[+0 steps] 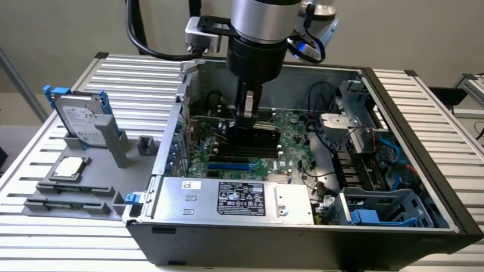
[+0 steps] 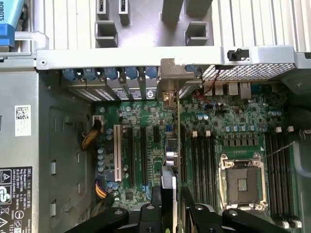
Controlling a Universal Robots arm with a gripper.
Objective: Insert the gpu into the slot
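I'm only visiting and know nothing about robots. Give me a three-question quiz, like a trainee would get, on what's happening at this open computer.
1. Fill the blank: the hard drive stands ___ the computer case.
2. Pick one: the fingers hold A) the gpu, B) the hard drive, C) nothing.
3. True or false: the gpu already sits in the blue slot.

Key:
1. outside
2. A
3. False: the blue slot lies bare, and the gpu is held upright between the fingers.
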